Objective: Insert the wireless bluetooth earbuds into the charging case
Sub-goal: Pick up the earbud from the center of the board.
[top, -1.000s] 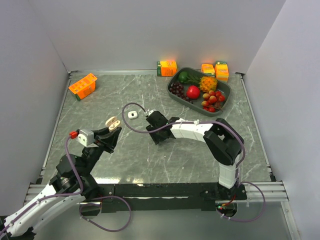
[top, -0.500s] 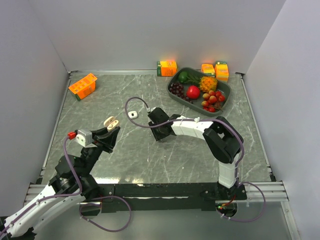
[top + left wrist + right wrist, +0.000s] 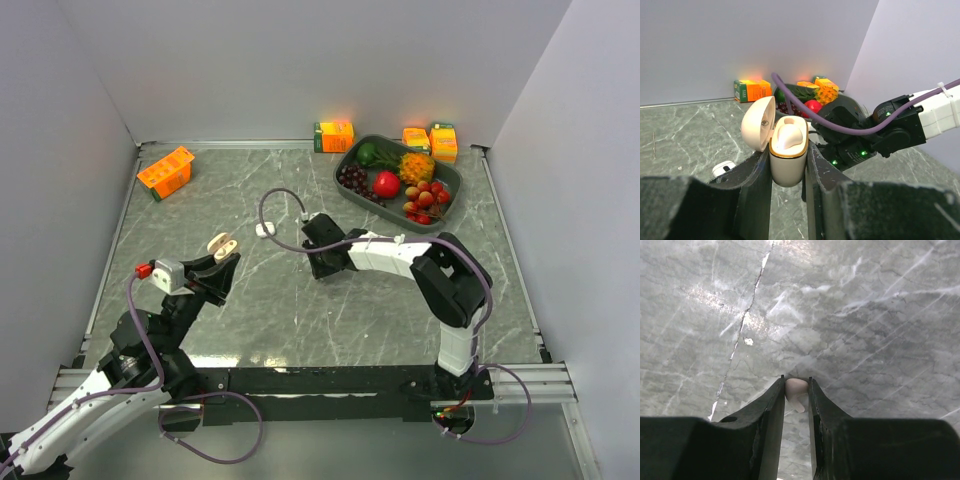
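Note:
My left gripper (image 3: 788, 167) is shut on a beige charging case (image 3: 788, 160) and holds it upright above the table, lid (image 3: 759, 122) open. One beige earbud (image 3: 789, 135) sits in it. The case also shows in the top view (image 3: 224, 244), at the left. My right gripper (image 3: 796, 386) is shut on a second beige earbud (image 3: 795, 388), stem down, just above the marble table. In the top view this gripper (image 3: 324, 268) is at mid-table, right of the case. A small white case (image 3: 264, 229) lies on the table between them. No white earbuds show.
A grey tray (image 3: 449, 200) of toy fruit stands at the back right, with orange boxes (image 3: 334, 135) by the back wall. An orange carton (image 3: 166, 171) lies at the back left. The right arm's purple cable (image 3: 280, 195) loops over the white case. Walls close three sides.
My right gripper has shifted slightly and closed on the earbud, and its cable loop has shifted with it. The left gripper has held the case still.

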